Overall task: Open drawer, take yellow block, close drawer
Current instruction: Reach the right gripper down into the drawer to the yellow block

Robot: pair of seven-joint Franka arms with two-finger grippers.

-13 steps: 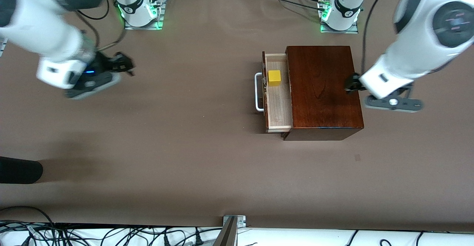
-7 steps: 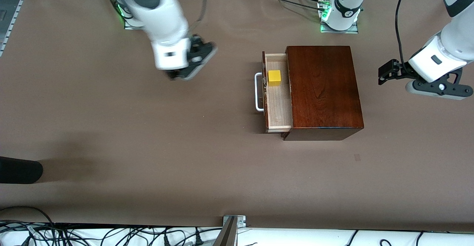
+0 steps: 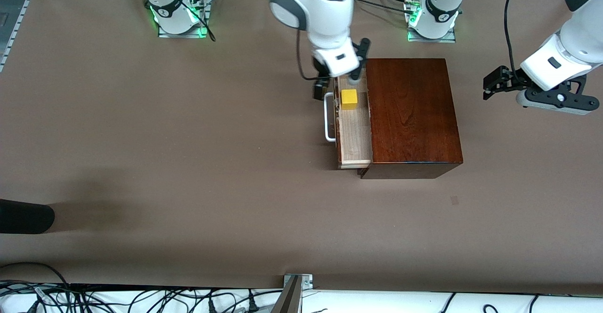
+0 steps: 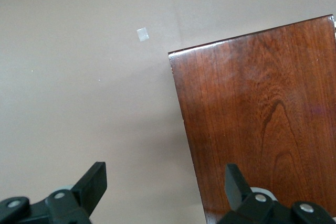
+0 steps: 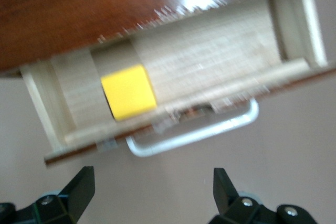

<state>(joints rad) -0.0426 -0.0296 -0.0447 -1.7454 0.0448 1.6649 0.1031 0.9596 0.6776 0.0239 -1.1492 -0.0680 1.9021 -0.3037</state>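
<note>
Robot lab: bolted arm bases [image 3: 178, 18], cables [image 3: 141, 299]

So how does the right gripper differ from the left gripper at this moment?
The right gripper hangs over the open drawer by the yellow block; the left gripper waits over bare table off the box's end. The right arm reaches across the table; the left stays at its own end. Both are open and hold nothing.

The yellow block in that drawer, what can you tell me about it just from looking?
The yellow block is a small, bright yellow cube with plain faces. It sits flat on the pale wood floor of the drawer, which stands pulled out of the dark wooden box. It lies toward the drawer's end farther from the front camera, close to the drawer front that carries the white handle. Nothing grips it; the right gripper hovers open over that end.
</note>
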